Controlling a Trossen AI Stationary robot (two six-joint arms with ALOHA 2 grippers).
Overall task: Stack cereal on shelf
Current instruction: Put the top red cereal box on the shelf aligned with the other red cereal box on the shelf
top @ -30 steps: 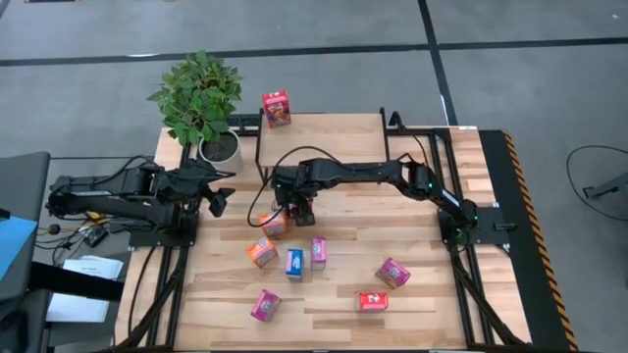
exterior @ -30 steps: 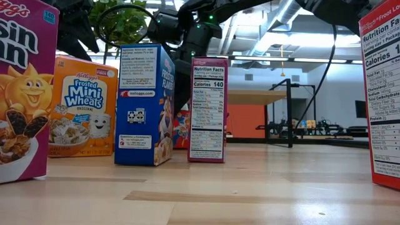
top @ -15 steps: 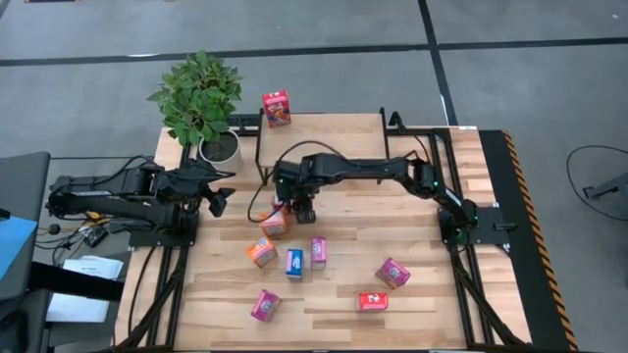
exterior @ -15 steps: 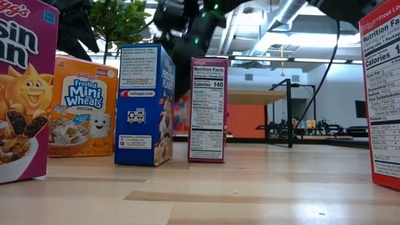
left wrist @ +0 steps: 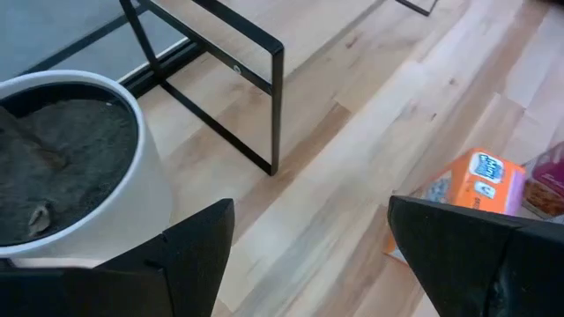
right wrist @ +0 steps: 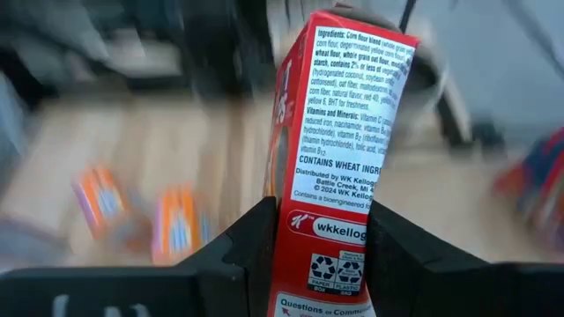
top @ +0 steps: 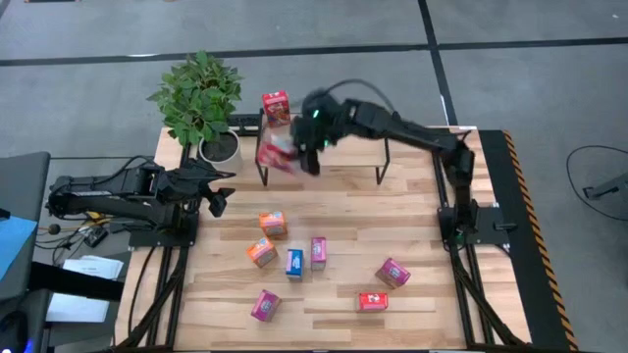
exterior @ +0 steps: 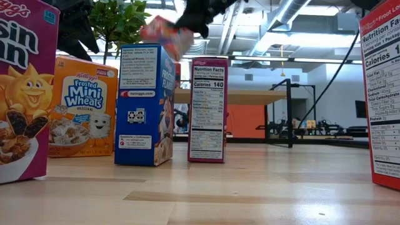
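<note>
Lifted off the tabletop (top: 412, 211), a red cereal box (right wrist: 339, 150) sits clamped in the right fingers (right wrist: 256, 251) over the shelf (top: 343, 127), nearly placed; left fingers (left wrist: 203, 238) apart, idle.

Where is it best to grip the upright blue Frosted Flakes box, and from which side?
The blue Frosted Flakes box stands upright, so probably come from straight above and pinch its top across the thin dimension; gaps to the orange Mini-Wheats box and the magenta box leave room for fingers.

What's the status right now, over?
Right gripper shut on red cardboard cereal box, carried above light-wood shelf. Left gripper open, idle beside white plant pot. Path clear.
</note>
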